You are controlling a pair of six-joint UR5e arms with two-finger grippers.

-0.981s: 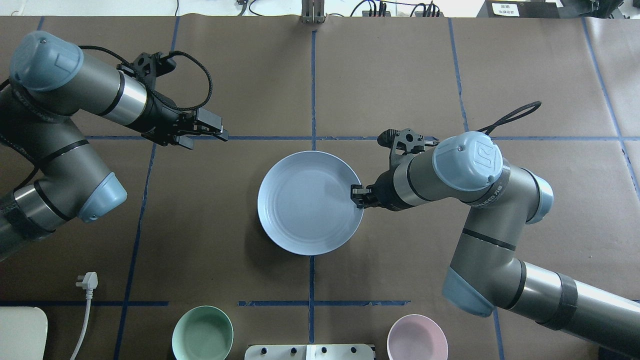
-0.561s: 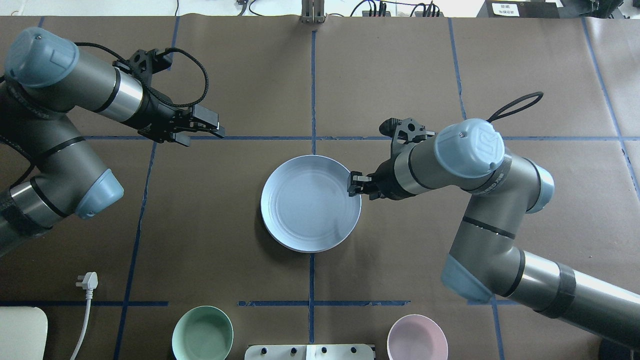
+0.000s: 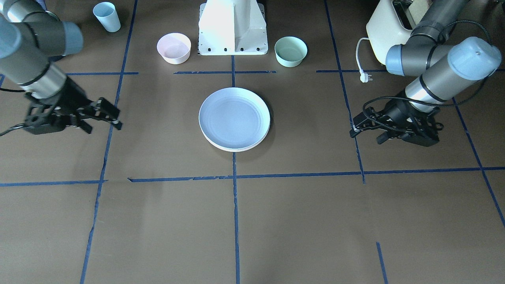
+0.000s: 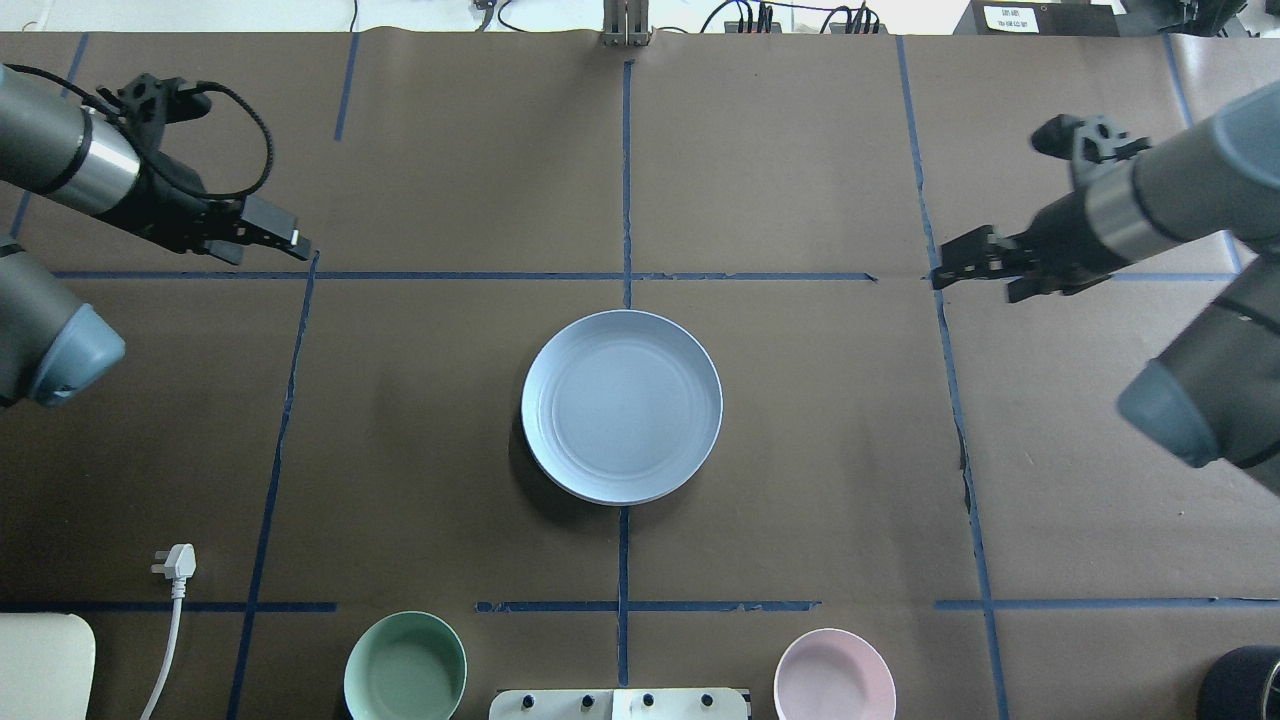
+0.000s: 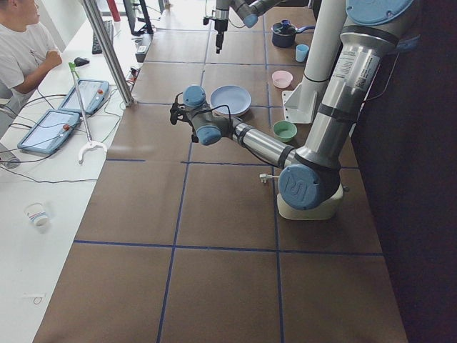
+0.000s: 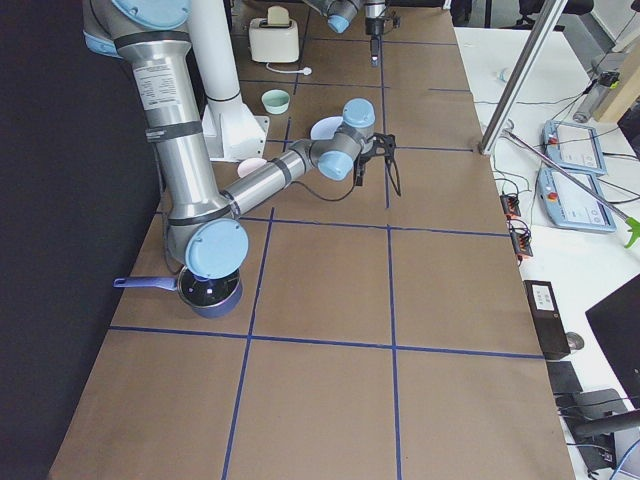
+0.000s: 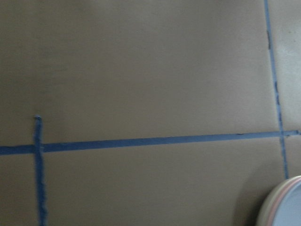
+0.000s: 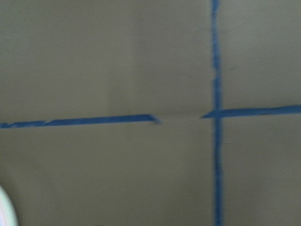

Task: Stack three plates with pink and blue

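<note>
The three plates lie stacked at the table's centre, with the light blue plate (image 4: 620, 405) on top, also in the front view (image 3: 234, 118). The cream plate's rim (image 3: 236, 149) shows beneath it. In the left wrist view the stack's edge (image 7: 278, 207) shows cream and pink rims. My left gripper (image 4: 275, 243) is open and empty, far left of the stack; in the front view (image 3: 365, 132) it is on the right. My right gripper (image 4: 965, 275) is open and empty, far right of the stack, and on the left in the front view (image 3: 104, 118).
A mint-green bowl (image 4: 405, 665) and a small pink bowl (image 4: 835, 675) stand by the robot base (image 3: 232, 27). A white plug (image 4: 175, 562) and toaster (image 3: 388, 27) are near the left arm. A blue cup (image 3: 107, 16) and a blue saucepan (image 6: 205, 290) stand on the right side.
My right gripper has let go of the blue plate's rim and drawn back to the right. The plate has settled on the stack. My left arm has drawn back to the left.
</note>
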